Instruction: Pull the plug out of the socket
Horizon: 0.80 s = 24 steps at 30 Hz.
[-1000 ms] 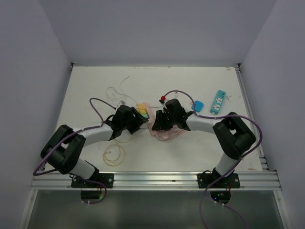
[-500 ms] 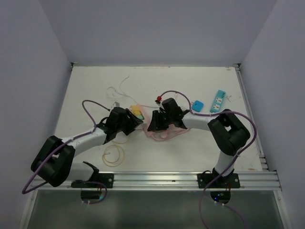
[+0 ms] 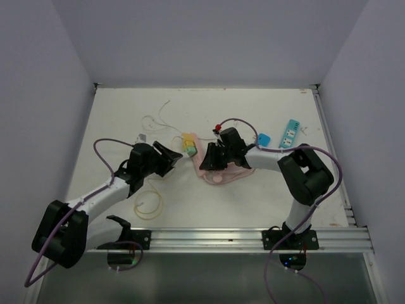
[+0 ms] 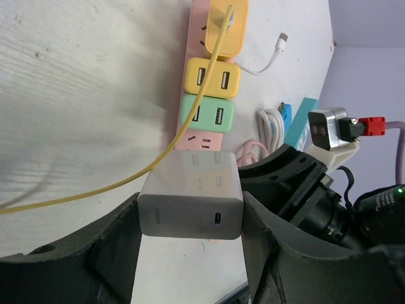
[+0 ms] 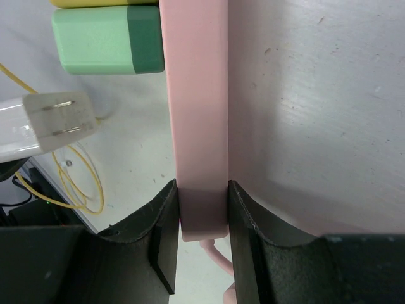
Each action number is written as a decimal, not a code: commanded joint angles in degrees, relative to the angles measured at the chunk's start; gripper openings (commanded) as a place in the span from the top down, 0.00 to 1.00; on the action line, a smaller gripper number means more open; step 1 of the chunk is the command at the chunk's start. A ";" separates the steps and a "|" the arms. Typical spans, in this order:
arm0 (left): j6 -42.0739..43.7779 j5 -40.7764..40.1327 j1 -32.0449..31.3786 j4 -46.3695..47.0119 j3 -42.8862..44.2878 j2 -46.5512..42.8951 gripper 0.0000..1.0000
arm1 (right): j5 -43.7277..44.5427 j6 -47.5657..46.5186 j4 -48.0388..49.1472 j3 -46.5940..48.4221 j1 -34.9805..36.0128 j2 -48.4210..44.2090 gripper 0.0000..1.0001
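Note:
A pink power strip (image 3: 204,154) lies mid-table, with a green plug (image 5: 104,39) and yellow plugs (image 4: 212,77) still seated in it. My right gripper (image 3: 211,158) is shut on the strip's near end (image 5: 195,126), one finger on each side. My left gripper (image 3: 166,156) is shut on a white charger plug (image 4: 190,196). The plug is out of the socket and held clear to the left of the strip. Its two bare prongs (image 5: 60,117) show in the right wrist view, apart from the strip.
A yellow cable (image 4: 183,126) runs from the top yellow plug to a loop (image 3: 149,204) near the left arm. The pink cord is coiled (image 3: 221,177) under the right gripper. A blue power strip (image 3: 290,134), a small blue adapter (image 3: 263,140) and white cables (image 3: 158,123) lie further back.
My left gripper has drawn back to the left with the white plug, opening a gap between it and the strip. My right gripper has kept hold of the strip.

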 commanded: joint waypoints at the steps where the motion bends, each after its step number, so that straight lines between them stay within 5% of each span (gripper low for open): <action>1: -0.58 1.65 0.24 2.87 2.28 -3.28 1.00 | 16.65 -2.12 -15.91 -5.30 -2.41 5.00 1.00; 9: 13.56 3.58 1.03 -6.46 14.23 -1.88 1.00 | 15.95 -1.33 -14.51 -7.24 -3.91 3.42 1.00; 16: 20.42 4.47 9.90 -10.66 16.43 -0.12 1.00 | 16.65 -1.33 -14.86 -8.20 -4.53 1.57 1.00; 24: 27.11 4.80 17.90 -9.71 18.27 13.49 1.00 | 15.33 -2.38 -14.68 -8.29 -4.53 0.96 1.00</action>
